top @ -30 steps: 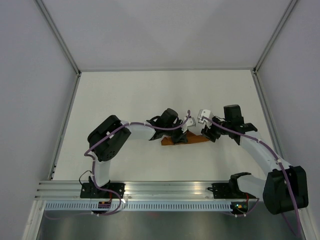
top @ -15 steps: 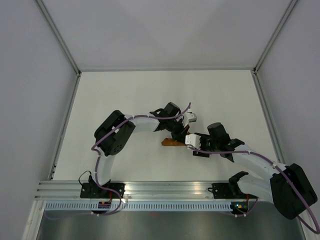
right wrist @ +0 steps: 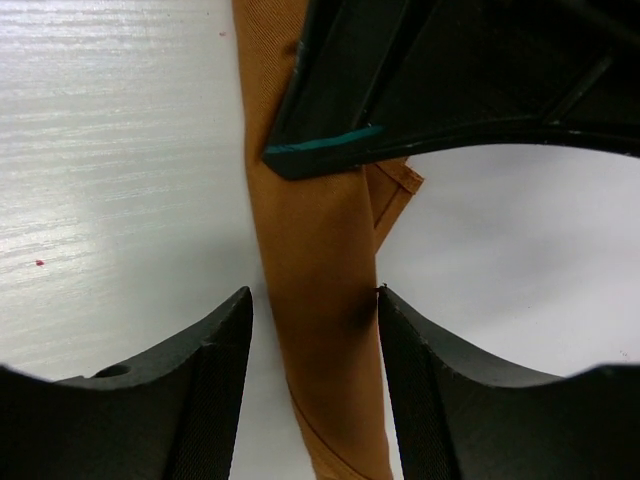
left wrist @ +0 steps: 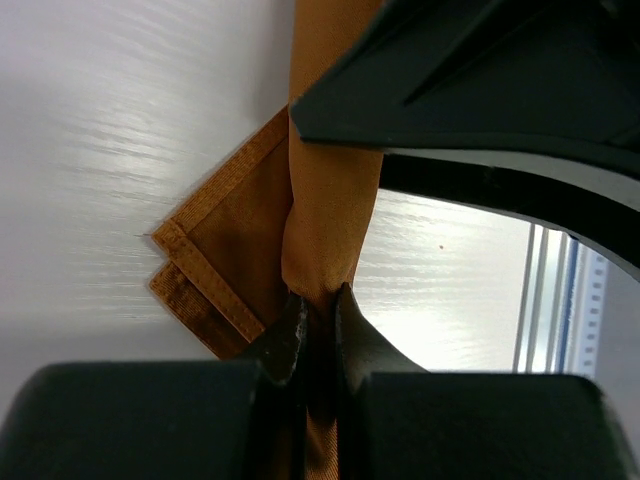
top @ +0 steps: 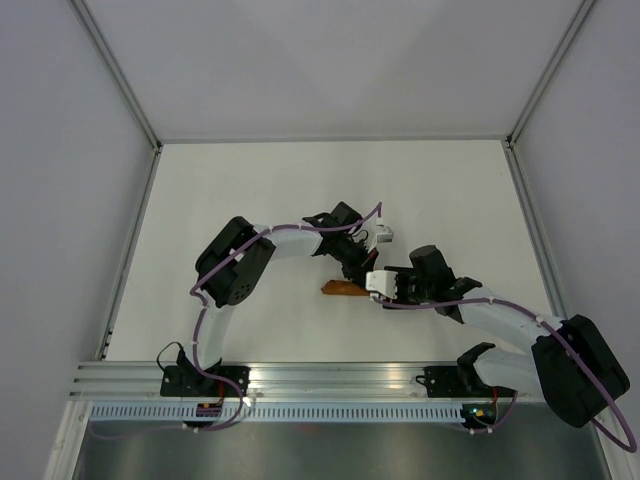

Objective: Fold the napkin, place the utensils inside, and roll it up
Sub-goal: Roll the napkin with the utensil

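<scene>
The rust-orange napkin (top: pixel 341 289) lies as a narrow roll on the white table, mostly hidden under both grippers in the top view. My left gripper (top: pixel 356 270) is shut on the middle of the roll (left wrist: pixel 330 200); its jaws (left wrist: pixel 318 297) pinch the cloth, and hemmed corners (left wrist: pixel 205 262) stick out beside it. My right gripper (top: pixel 378 289) is open, its jaws (right wrist: pixel 314 296) standing either side of the roll (right wrist: pixel 318 240), the right fingertip (right wrist: pixel 392 312) touching the cloth. No utensils show in any view.
The two grippers are close together over the roll: the right one shows as a black shape in the left wrist view (left wrist: pixel 480 100), the left one in the right wrist view (right wrist: pixel 450 80). The metal rail (top: pixel 320 378) runs along the near edge.
My right gripper has swung from the roll's right end toward the near left and now straddles the roll. My left gripper shifted slightly right, still holding the cloth. Less napkin shows.
</scene>
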`<state>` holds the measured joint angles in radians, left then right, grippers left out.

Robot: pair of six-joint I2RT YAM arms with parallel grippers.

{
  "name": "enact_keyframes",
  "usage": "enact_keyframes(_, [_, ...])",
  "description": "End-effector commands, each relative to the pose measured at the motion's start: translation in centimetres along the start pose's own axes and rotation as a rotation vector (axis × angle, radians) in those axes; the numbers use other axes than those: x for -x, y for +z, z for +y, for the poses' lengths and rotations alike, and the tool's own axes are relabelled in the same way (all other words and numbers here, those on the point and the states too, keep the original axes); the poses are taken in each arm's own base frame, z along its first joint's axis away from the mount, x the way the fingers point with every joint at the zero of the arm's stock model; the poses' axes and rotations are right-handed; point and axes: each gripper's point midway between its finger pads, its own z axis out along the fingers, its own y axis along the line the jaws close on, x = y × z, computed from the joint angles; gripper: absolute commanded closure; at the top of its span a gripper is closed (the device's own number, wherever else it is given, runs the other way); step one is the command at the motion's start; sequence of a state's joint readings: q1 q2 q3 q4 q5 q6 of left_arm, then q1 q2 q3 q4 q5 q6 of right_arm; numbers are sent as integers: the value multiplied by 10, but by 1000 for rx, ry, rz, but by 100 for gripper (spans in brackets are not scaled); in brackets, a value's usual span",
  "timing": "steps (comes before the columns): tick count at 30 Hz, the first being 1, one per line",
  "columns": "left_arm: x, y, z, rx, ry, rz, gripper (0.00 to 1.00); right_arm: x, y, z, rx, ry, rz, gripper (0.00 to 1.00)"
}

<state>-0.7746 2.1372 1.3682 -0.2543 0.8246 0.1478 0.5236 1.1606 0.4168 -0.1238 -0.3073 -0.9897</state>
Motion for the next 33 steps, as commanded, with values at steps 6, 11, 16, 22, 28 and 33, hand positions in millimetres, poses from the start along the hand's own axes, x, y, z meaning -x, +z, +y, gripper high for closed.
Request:
enact_keyframes(6, [-78, 9, 3, 6, -208, 222, 95, 8, -4, -3, -15, -47, -19, 37])
enact_keyframes(11, [-77, 8, 4, 6, -211, 219, 94, 14, -8, 9, 85, -41, -21, 33])
enact_keyframes(16, [-77, 8, 5, 5, -215, 217, 93, 7, 1, 18, 139, -31, 2, 35])
enact_keyframes(22, [-75, 7, 6, 10, -212, 211, 79, 1, 11, 21, 165, -22, 35, 47])
enact_keyframes(28, [-50, -2, 12, 70, -179, 132, 67, -3, 11, 27, 196, -20, 56, 73])
enact_keyframes(33, [-15, -24, 24, 170, -154, 3, 62, -9, 9, 36, 256, -7, 87, 80])
